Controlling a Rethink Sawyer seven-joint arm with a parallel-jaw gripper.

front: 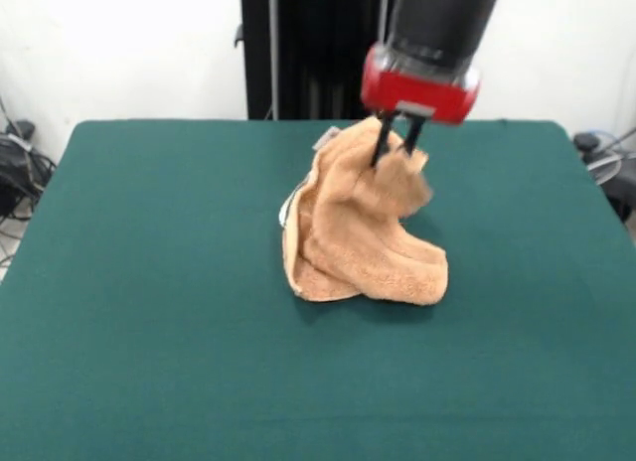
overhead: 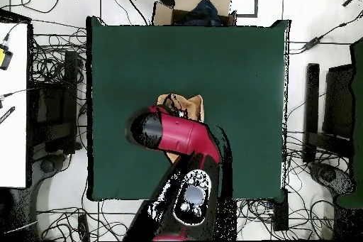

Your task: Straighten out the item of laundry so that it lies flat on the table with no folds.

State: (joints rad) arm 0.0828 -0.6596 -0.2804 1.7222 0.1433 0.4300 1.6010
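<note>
the towel [front: 363, 232] stands bunched in a tall heap near the middle of the green surface [front: 149, 312], a little toward its far side in the front view. its long axis runs nearly upright, leaning slightly: the top corner is lifted and points up toward the arm, while the wider bottom rests on the surface and spreads toward the right of the front view. the lower edge is folded under, with thick rolls of cloth at the base. a pale edge, perhaps a tag, shows at the heap's left side, and a grey-white bit peeks at the top left.

the tool [front: 396, 149] hangs from the red and black arm right over the heap's top. its two dark fingers [front: 381, 143] are drawn close with a fold of towel between them, pinching the raised corner.

in the overhead view the arm covers most of the towel [overhead: 186, 104]; only a tan strip shows past the arm's red section, near the centre of the surface [overhead: 241, 62]. the tool itself is hidden there.
</note>
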